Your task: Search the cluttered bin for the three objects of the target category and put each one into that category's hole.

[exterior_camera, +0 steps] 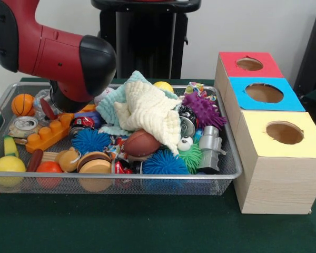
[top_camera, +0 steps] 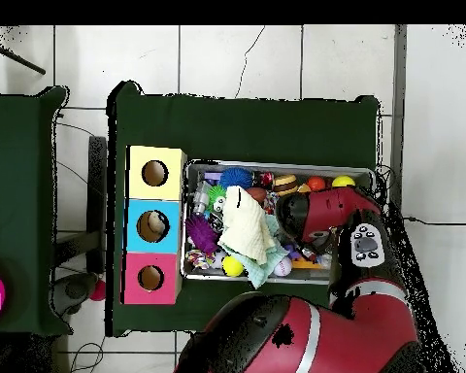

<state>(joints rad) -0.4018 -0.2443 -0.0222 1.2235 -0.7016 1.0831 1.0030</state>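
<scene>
Claw hidden behind arm [exterior_camera: 68, 58], opening cannot tell; over cluttered bin [exterior_camera: 121, 182]

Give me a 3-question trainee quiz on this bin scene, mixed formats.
1. True or false: the cream cloth lies on top of the toys in the mesh bin.
2. Which box stands between the other two? A red B blue C yellow
3. Fill in: the brown football lies just below the ____.

Key: 1 true; 2 B, the blue box, between the red box and the yellow box; 3 cream cloth.
</scene>
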